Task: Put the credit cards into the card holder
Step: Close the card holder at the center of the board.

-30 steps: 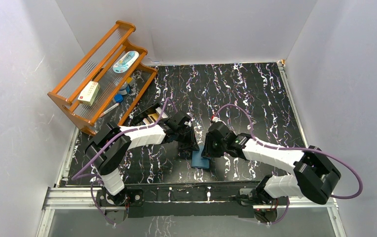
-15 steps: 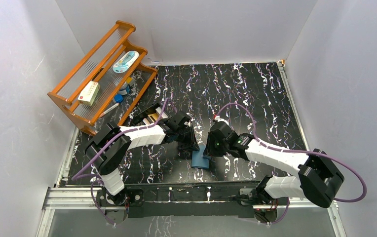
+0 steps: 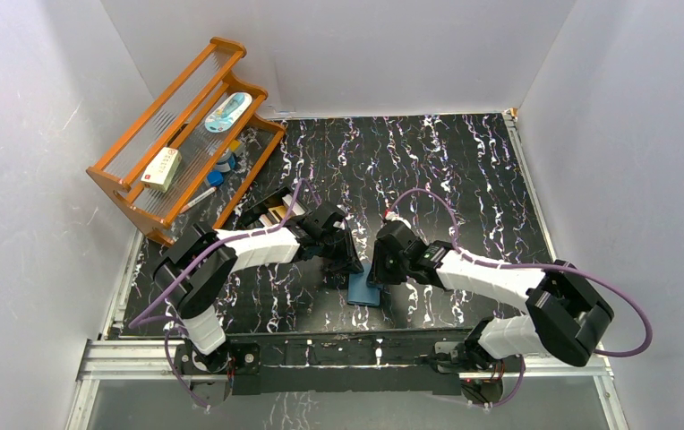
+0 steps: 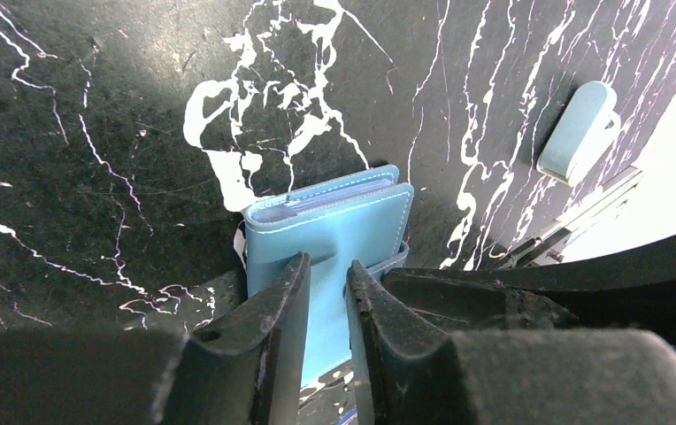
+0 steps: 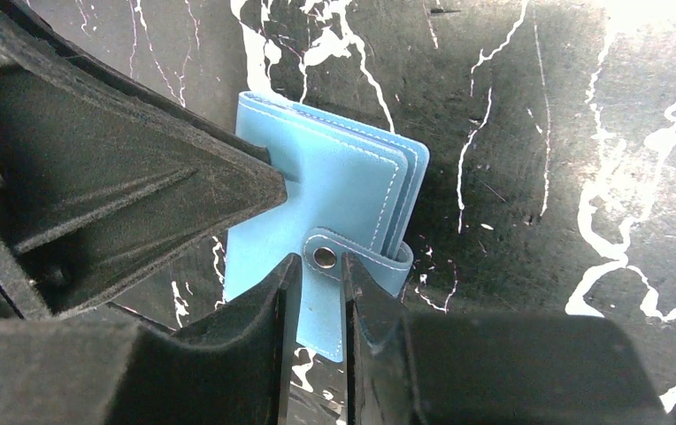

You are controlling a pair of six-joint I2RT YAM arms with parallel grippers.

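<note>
The card holder is a teal wallet lying closed on the dark marbled table between both arms. It also shows in the left wrist view and the right wrist view. Its snap tab is fastened across the open edge. Pale card edges show inside it; no loose credit cards are in view. My left gripper is part open, tips down on the wallet's cover. My right gripper is part open, tips at the snap tab.
A black open-topped box with tan items sits behind my left arm. An orange wooden rack holding a white-and-red box stands at the back left. A pale blue oblong piece near the wallet is part of my right gripper.
My right arm's elbow swung out a little and came back. Both grippers stay at the wallet, which has not moved.
</note>
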